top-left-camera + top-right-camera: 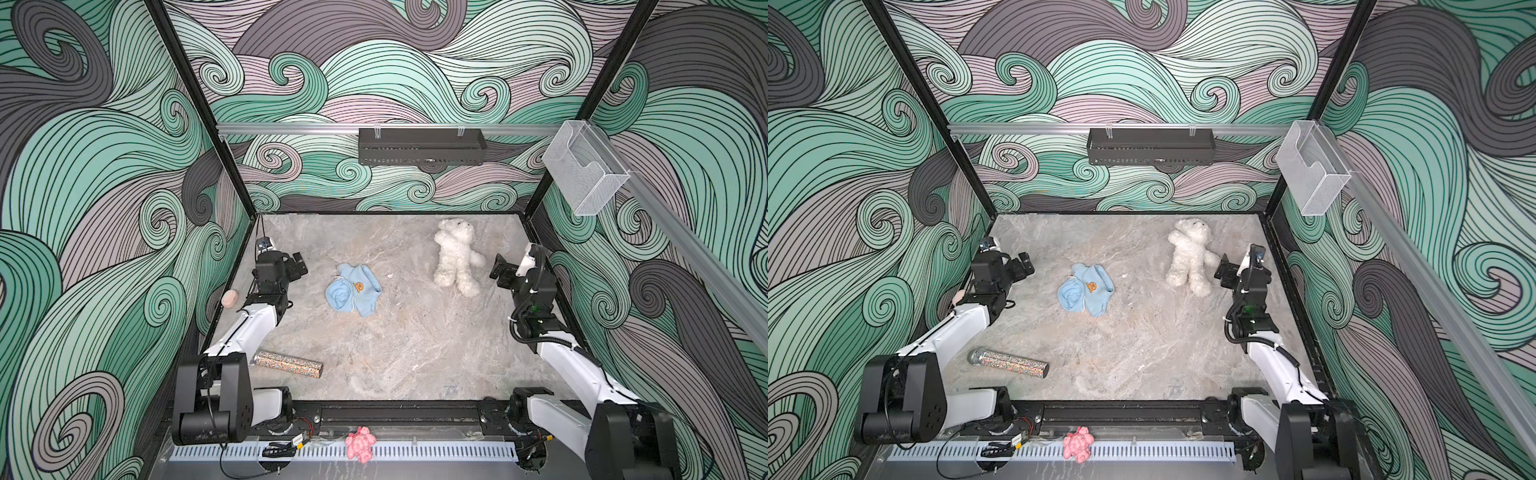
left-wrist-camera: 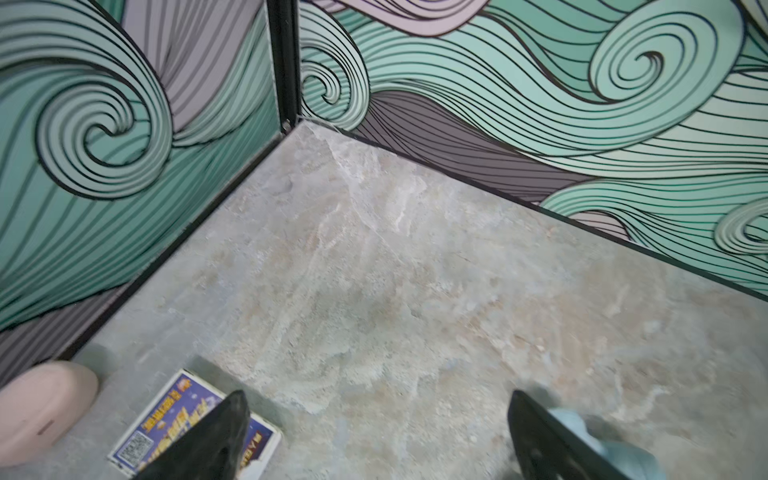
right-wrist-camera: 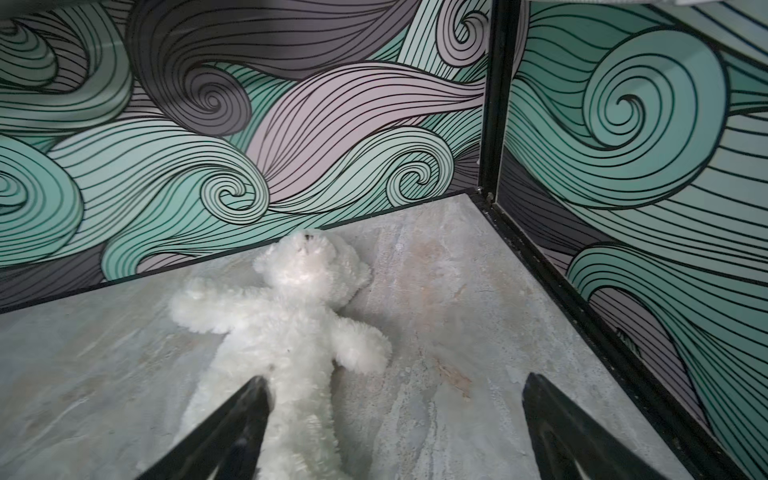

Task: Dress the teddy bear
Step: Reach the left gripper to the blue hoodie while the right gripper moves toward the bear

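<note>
**Bear undressed, hoodie loose on the bench**

Nearest, well in front of the light-blue hoodie (image 1: 353, 289), a pink lumpy toy (image 1: 360, 443) sits past the front edge of the bench (image 1: 415, 340). A glittery tube (image 1: 288, 363) lies in front and to the left of the hoodie. Left of the hoodie, the left fingers (image 2: 216, 440) stand wide apart and hold nothing. Under them lies a purple card (image 2: 183, 415) with a QR code and yellow lettering too blurred to read. A pale pink rounded object (image 1: 229, 298) rests farther left of the hoodie, against the side wall.

The hoodie is crumpled, and its only marking is a small orange smiling face, with no words. To its right, the right fingers (image 3: 232, 432) are spread wide and empty, one beside a leg of the teddy bear (image 1: 455, 257). The bear lies on the bench, right of and beyond the hoodie, head toward the back wall. Far behind the hoodie, a black tray (image 1: 422, 146) hangs on the rear wall.
</note>
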